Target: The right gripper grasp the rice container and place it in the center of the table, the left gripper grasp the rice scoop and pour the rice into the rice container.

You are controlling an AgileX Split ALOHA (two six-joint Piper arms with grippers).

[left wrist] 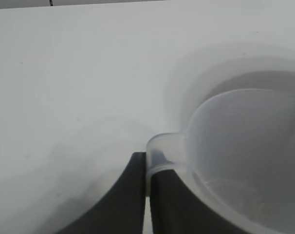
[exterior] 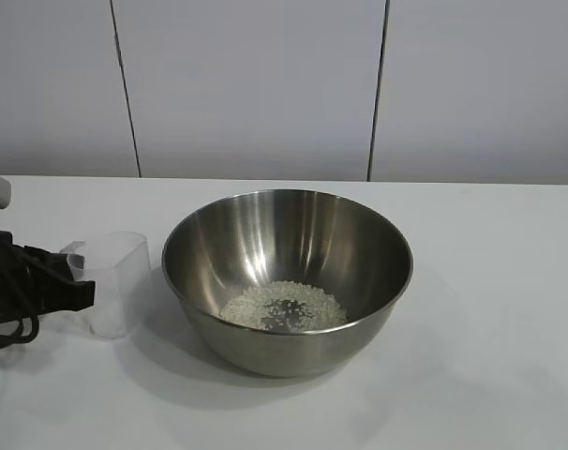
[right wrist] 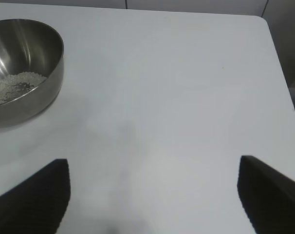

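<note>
Pale wall panels behind, broad white table (exterior: 490, 309) in front. Left gripper (left wrist: 146, 195) at the table's left edge, black wedge fingers pressed together on the handle of the rice scoop (exterior: 115, 281), pinching it just under the rim. Scoop upright, standing on or just above the table, just beside the rice container (exterior: 287, 278) but apart from it, and looking empty (no grains visible through its walls). Rice (exterior: 282, 307) already lying in a thin, patchy layer at the container's bottom, bare steel showing through in the middle. Right gripper (right wrist: 152, 195) well off to the container's right, fingers spread wide over bare table, nothing between them.

Judged step: setting the emptied scoop down. Best done by keeping it level, letting the base sit flat before easing the pinch, then drawing straight back so the light cup isn't tipped or nudged into the container.

Scoop: translucent, thin, tapered plastic with a rounded lip. Container: polished steel, round, deep, thin-rimmed, mirror-bright inside. Rice: small white matte grains.
</note>
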